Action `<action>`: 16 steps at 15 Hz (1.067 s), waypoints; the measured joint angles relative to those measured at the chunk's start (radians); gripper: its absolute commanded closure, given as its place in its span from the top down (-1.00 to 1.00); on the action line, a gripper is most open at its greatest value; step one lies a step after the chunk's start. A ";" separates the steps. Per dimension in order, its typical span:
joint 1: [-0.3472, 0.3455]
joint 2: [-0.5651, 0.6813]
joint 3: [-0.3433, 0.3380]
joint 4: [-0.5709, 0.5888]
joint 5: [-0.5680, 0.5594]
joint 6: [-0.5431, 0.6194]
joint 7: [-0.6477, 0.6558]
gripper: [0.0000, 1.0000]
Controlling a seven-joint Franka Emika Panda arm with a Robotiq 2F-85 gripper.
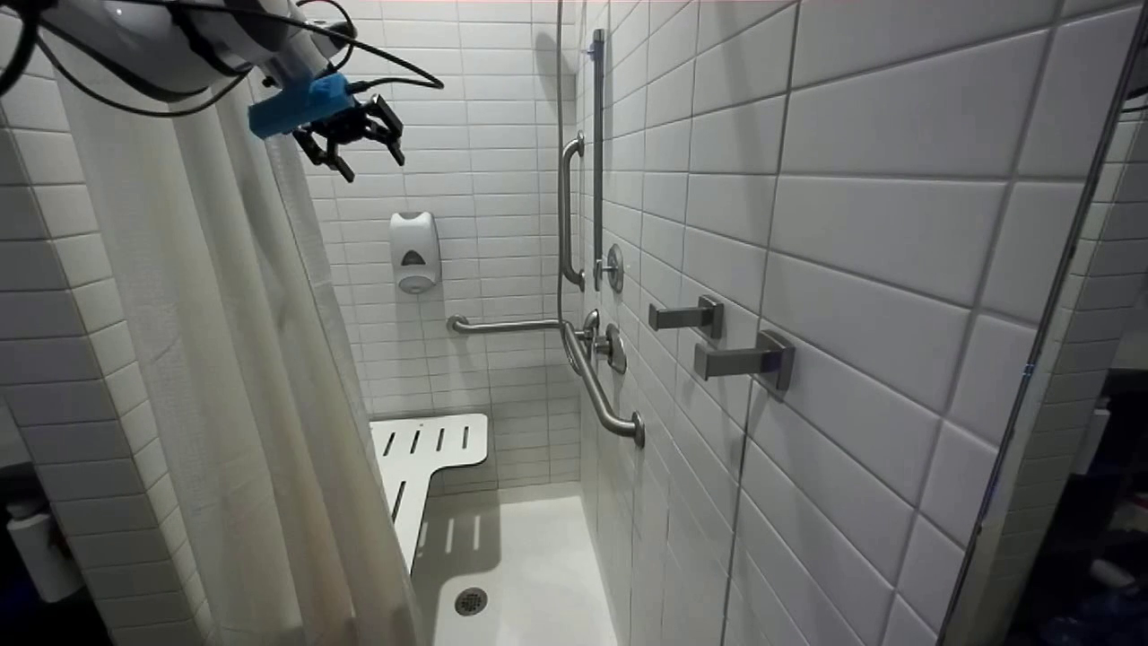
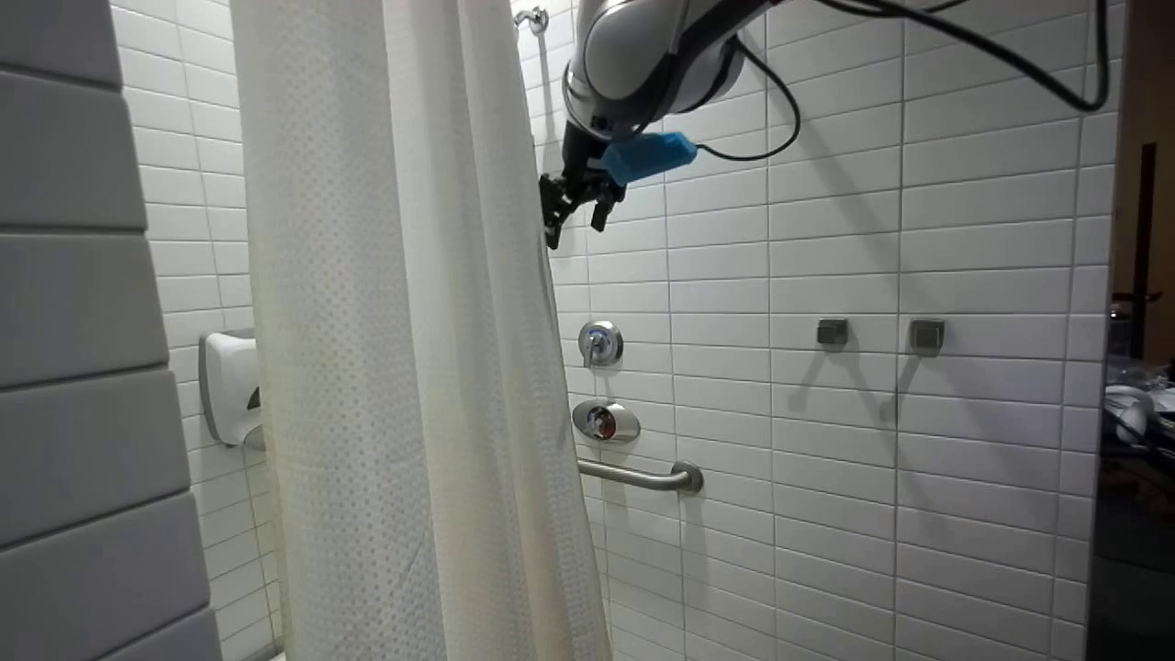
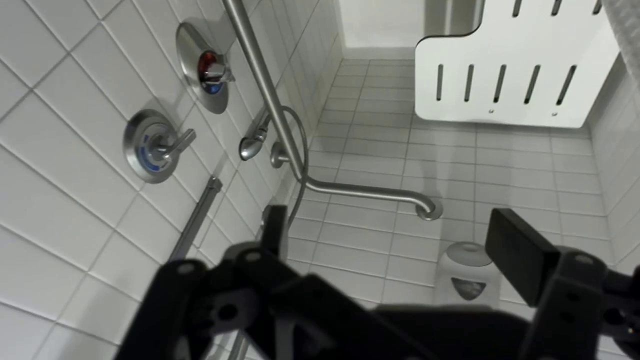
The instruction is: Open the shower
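Note:
The shower is a white-tiled stall. A tall white curtain hangs across its left part in both exterior views (image 1: 260, 377) (image 2: 349, 321); a strip of what looks like curtain shows in the wrist view's upper right corner (image 3: 625, 25). My gripper (image 1: 373, 168) (image 2: 576, 235) (image 3: 395, 240) is open with nothing between its fingers, high beside the curtain's free edge. I cannot tell whether a finger touches the curtain. Two chrome valve handles, an upper one (image 2: 601, 344) (image 3: 156, 146) and a lower one (image 2: 606, 421) (image 3: 212, 72), are on the side wall, apart from the gripper.
A slatted white seat (image 1: 439, 440) (image 3: 500, 70) projects inside the stall. Grab bars (image 1: 599, 395) (image 2: 633, 476) (image 3: 365, 191) run along the walls. A soap dispenser (image 1: 415, 251) is on the back wall. Two square hooks (image 1: 686, 317) (image 1: 744, 361) stick out from the side wall.

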State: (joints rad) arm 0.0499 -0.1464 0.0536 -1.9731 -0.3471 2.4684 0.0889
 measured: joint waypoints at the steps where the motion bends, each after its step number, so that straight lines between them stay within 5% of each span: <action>1: -0.016 -0.030 -0.003 -0.026 -0.013 0.027 0.023 1.00; 9: -0.127 -0.230 0.006 -0.193 -0.089 0.317 0.129 1.00; 16: -0.129 -0.339 0.013 -0.266 -0.143 0.514 0.138 1.00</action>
State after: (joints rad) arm -0.0790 -0.4850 0.0661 -2.2391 -0.4903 2.9826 0.2268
